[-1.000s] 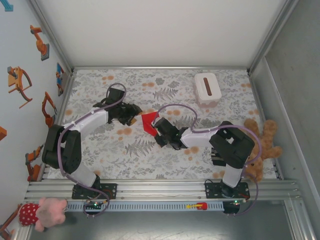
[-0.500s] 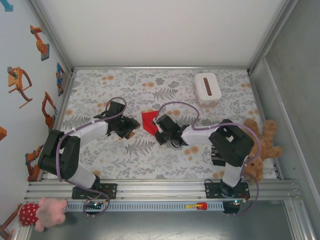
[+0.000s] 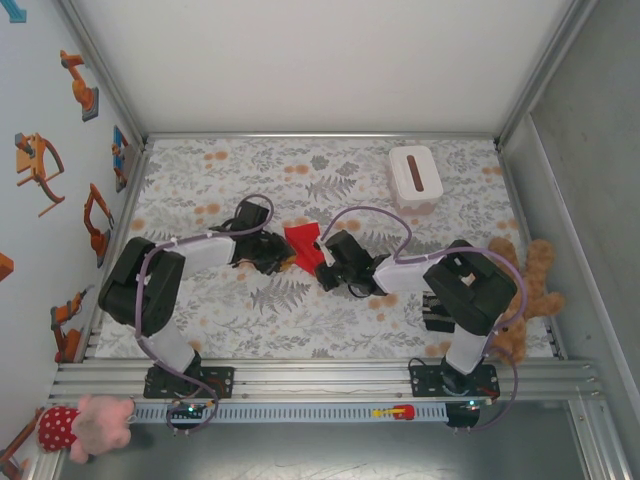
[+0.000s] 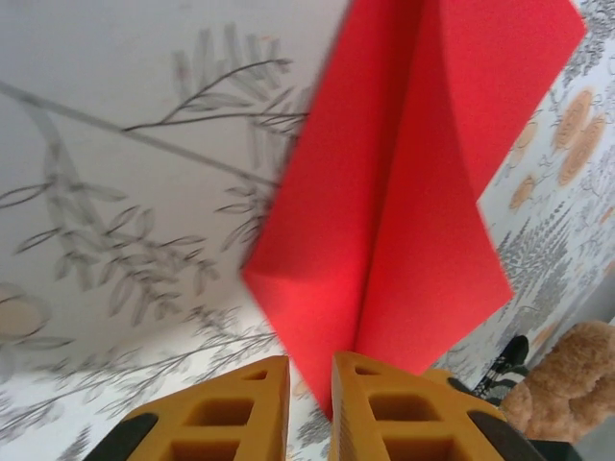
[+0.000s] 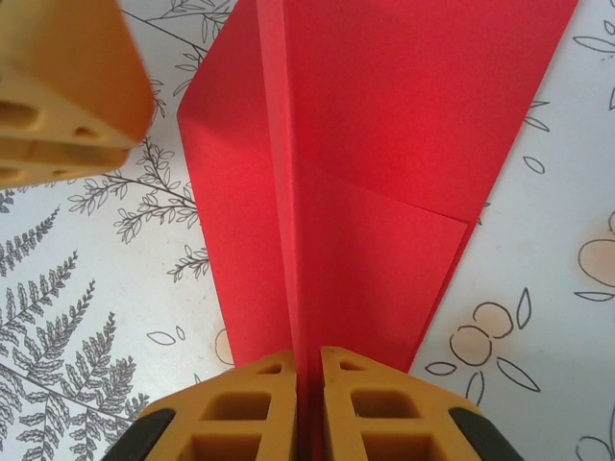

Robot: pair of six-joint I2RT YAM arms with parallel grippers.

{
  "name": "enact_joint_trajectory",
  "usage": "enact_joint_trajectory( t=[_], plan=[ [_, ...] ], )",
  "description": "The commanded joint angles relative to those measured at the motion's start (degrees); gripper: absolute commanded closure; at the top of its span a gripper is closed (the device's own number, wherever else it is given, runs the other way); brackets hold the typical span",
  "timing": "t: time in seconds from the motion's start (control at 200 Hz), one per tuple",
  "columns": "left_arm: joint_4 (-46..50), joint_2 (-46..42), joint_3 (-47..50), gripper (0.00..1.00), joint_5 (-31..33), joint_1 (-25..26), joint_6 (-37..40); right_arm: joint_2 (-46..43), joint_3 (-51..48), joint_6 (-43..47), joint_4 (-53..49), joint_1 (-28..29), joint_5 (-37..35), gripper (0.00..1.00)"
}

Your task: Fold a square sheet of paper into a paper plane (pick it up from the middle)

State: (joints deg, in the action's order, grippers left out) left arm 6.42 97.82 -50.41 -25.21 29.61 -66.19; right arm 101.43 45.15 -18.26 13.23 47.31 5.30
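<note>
The bright red sheet of paper (image 3: 301, 246) is folded into a pointed paper plane shape with a raised centre crease (image 5: 288, 192). It is at the middle of the floral cloth. My right gripper (image 5: 307, 353) is shut on that centre fold from the right side (image 3: 325, 258). My left gripper (image 3: 283, 253) comes in from the left. Its jaws (image 4: 309, 363) stand a narrow gap apart, with the paper's (image 4: 404, 192) lower tip between them, against the right finger (image 4: 404, 413). One left fingertip (image 5: 58, 86) shows in the right wrist view.
A white box with a dark slot (image 3: 415, 177) stands at the back right. A brown teddy (image 3: 527, 290) lies at the right wall and a pink plush (image 3: 90, 422) by the front rail. Metal walls frame the table (image 3: 200, 170).
My left gripper has moved right, up to the paper's left tip, and its jaws have narrowed. My right gripper has kept its hold on the paper and shifted slightly right.
</note>
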Motion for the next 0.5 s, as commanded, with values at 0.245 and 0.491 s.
enact_joint_trajectory(
  t=[0.245,0.491],
  plan=[
    [-1.34,6.52,-4.33,0.83,-1.87,0.2,-0.51,-1.13,-1.46,-0.94,2.06,-0.66,0.85,0.87],
    [0.82,7.35,-4.51,0.78,-0.62,0.32,-0.78,-1.14,-0.68,-1.23,0.53,-0.64,1.03,0.84]
  ],
)
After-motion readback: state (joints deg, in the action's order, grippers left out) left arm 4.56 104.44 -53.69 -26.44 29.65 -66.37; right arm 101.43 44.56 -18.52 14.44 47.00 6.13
